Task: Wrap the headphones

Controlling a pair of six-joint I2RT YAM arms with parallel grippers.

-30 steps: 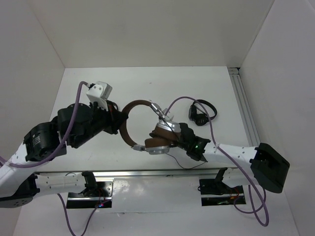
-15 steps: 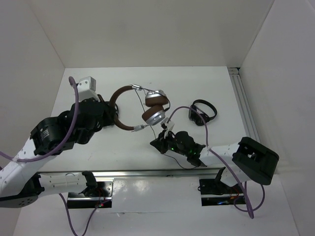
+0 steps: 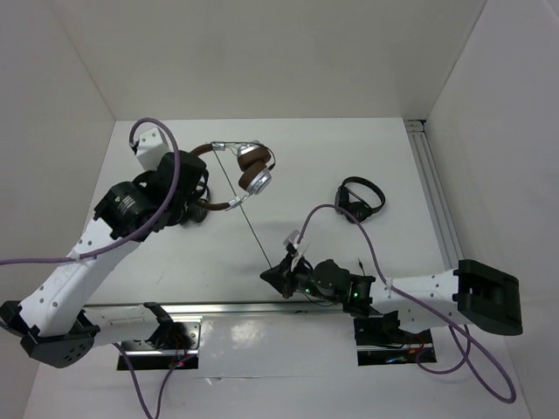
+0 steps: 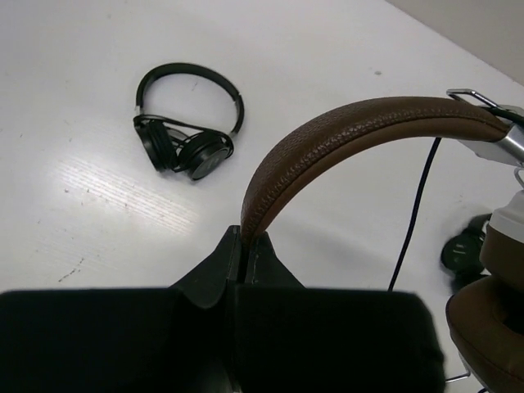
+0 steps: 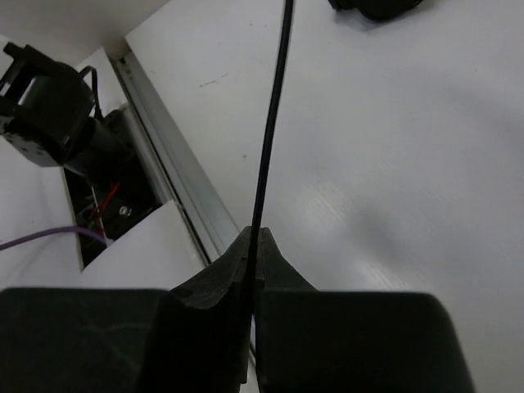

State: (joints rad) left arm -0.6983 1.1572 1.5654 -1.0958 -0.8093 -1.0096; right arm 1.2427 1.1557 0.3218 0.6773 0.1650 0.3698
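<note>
Two grips, one line: my left gripper [image 4: 244, 246] is clamped shut on the brown headband [image 4: 344, 131] of the headphones [image 3: 240, 170]. It holds them clear of the table [image 3: 349, 148], with the band arching up and away from the jaws and the silver cups [image 3: 255, 179] hanging off to one side. My right gripper [image 5: 254, 239] is pinched fully closed on the thin black cable [image 5: 274, 106]; in the right wrist view the cord comes straight out from between the jaws and runs directly ahead of them.

Seen from above, the cable [image 3: 249, 223] stretches as one straight, seemingly taut line between my two grips. It leaves the right gripper [image 3: 278, 278] and climbs diagonally to the far end of the headband, by its metal slider. That line is the long axis the next move turns on, I judge. The headphones are off to the side of my right jaws, towards the back, well apart from them, while my left jaws are already on the band. So the left is the nearer arm and the anchor, and the right is the one free to carry the cord around.

How much cable trails behind my right jaws I cannot tell. A small black pair [image 3: 360, 201] lies on the table off to the side of my right jaws, apart from the cord.

The cable already passes around the band near its metal slider; the wrapping looks to be at its start.
</note>
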